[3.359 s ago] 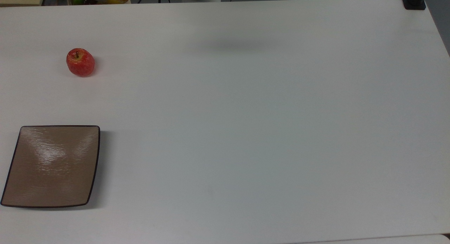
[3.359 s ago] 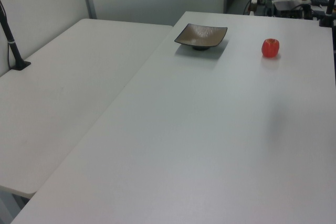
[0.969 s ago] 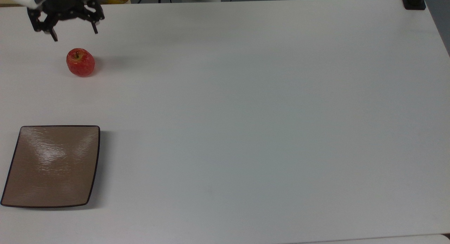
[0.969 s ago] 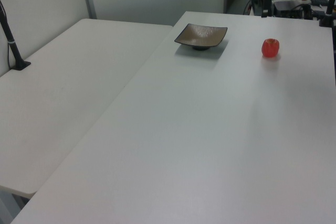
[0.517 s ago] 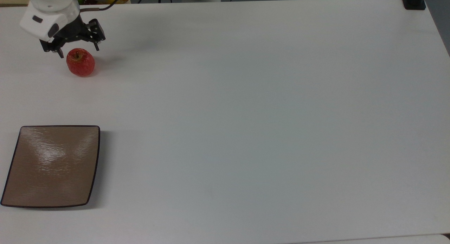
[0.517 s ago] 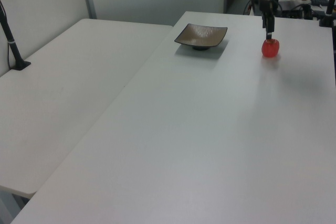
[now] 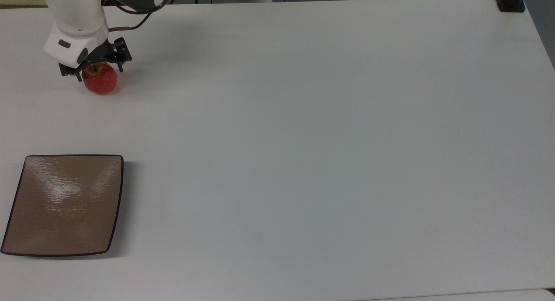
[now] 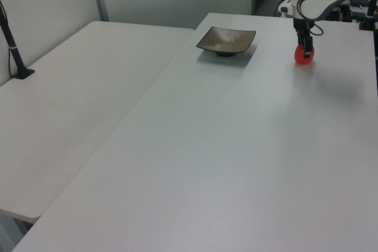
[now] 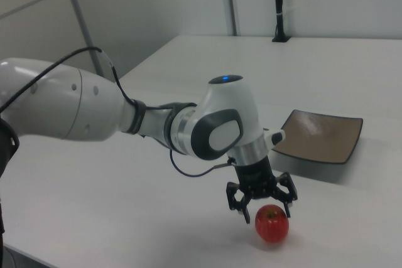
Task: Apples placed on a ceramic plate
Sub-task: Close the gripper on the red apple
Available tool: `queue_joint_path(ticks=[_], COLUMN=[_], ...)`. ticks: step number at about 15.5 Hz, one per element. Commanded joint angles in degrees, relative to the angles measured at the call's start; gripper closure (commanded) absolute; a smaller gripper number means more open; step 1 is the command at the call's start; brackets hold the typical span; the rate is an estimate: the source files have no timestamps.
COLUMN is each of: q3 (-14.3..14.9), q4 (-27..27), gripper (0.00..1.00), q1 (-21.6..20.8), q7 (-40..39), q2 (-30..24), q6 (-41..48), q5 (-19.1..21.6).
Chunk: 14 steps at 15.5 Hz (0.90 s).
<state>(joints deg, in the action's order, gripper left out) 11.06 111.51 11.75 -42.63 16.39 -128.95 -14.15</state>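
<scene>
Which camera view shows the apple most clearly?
The right view: the apple shows whole, stem up, below the open gripper. In the top view and the left view the gripper partly covers it.

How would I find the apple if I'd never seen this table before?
Start at the big white table and find the robot's gripper near the top view's upper left corner. The apple sits on the table right under it, well apart from the square brown plate. It is the only small, round, red thing there.

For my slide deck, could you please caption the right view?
Franka arm's open gripper lowered over a red apple on the white table, square brown plate waiting empty behind.
</scene>
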Motion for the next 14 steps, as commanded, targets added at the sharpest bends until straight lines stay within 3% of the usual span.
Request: queue_joint_path(ticks=[1, 5, 6, 7, 8, 9, 14], q3=[0.3, 0.3, 0.3, 0.3, 0.3, 0.3, 0.3], q4=[2.2, 2.3, 2.3, 2.3, 2.7, 3.0, 2.7], gripper=[0.00, 0.00, 0.11, 0.28, 0.73, 1.00, 1.00], q1=[0.3, 0.5, 0.5, 0.5, 0.5, 0.5, 0.5], q7=[-0.7, -0.4, -0.4, -0.4, -0.4, -0.3, 0.0], q2=[0.3, 1.1, 1.3, 1.5, 1.8, 1.8, 1.1], q6=[-3.1, -4.3, -4.4, -4.3, -4.3, -4.3, -3.3], q5=[-3.5, -4.7, -5.7, -6.8, -8.1, -8.5, -8.2])
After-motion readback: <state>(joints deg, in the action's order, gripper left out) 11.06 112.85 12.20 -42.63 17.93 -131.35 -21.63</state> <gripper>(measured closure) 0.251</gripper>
